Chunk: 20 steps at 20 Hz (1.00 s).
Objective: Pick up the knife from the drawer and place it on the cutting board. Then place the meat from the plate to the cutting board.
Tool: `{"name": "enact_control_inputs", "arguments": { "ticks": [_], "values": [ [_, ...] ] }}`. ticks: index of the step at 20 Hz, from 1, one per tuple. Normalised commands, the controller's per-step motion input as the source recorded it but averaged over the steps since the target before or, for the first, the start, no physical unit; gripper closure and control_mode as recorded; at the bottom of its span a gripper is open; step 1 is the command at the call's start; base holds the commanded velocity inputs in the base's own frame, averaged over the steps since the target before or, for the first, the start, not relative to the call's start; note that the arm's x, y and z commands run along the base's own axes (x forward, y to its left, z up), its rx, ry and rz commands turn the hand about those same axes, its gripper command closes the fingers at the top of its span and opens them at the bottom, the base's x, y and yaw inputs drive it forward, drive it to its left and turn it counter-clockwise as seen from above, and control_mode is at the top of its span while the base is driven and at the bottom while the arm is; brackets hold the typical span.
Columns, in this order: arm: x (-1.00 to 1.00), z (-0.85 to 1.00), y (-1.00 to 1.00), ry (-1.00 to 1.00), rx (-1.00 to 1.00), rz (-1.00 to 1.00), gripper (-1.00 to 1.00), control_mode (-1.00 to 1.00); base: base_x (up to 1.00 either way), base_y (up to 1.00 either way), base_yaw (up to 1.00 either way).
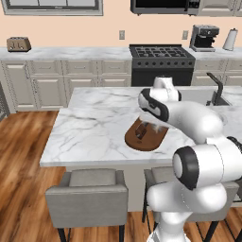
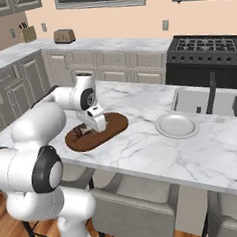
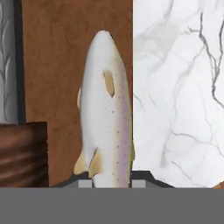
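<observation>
My gripper (image 3: 111,181) is shut on the tail end of the meat (image 3: 105,113), a pale fish-shaped piece that points away from the hand. It hangs low over the oval brown cutting board (image 3: 57,65), near the board's edge beside the marble counter (image 3: 179,87). The knife lies on the board to the left, grey blade (image 3: 6,61) and reddish-brown handle (image 3: 22,153). From the base views the gripper (image 1: 142,128) (image 2: 91,125) is down at the cutting board (image 1: 153,141) (image 2: 113,126). The round plate (image 2: 177,125) sits bare to the right of the board. The drawer is out of view.
A sink with a dark faucet (image 2: 209,101) is set in the island behind the plate. Grey stools (image 1: 87,189) stand along the island's near side. A stove (image 1: 160,54), a toaster (image 1: 19,44) and a coffee machine (image 1: 204,38) line the back counter.
</observation>
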Motion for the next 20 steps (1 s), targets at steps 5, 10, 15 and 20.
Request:
{"name": "enact_control_inputs", "arguments": {
  "ticks": [5, 10, 15, 20],
  "values": [
    [0.34, -0.43, -0.01, 0.00, 0.00, 0.12, 1.00, -1.00, 0.00, 0.00, 0.00],
    [0.36, -0.50, 0.00, 0.00, 0.00, 0.09, 1.00, -1.00, 0.00, 0.00, 0.00],
    [0.29, -0.42, 0.00, 0.00, 0.00, 0.07, -1.00, -1.00, 0.00, 0.00, 0.00],
    [0.06, -0.10, -0.20, 0.00, 0.01, 0.01, -1.00, -1.00, 0.00, 0.00, 0.00]
  ]
}}
